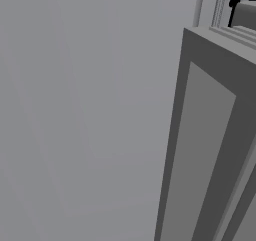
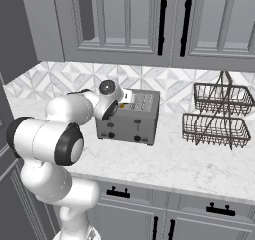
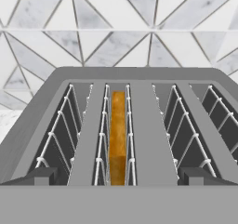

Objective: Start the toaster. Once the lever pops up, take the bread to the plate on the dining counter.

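Tiled backsplash (image 3: 116, 28); toaster (image 2: 130, 118) unlabelled, bread (image 3: 118, 135) in slot; jaws wide open, empty.

Glossy white rounded arm (image 2: 55, 134) with dark joints.

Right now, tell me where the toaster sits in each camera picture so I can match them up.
Left base view: the toaster is not in it; grey cabinet panels take up the right side.
Right base view: toaster at centre, on the marble counter, left of the wire basket rack.
Hand view: toaster seen from above across the lower half, bread in one slot.
Shared landmark: the triangle-patterned backsplash behind the toaster.
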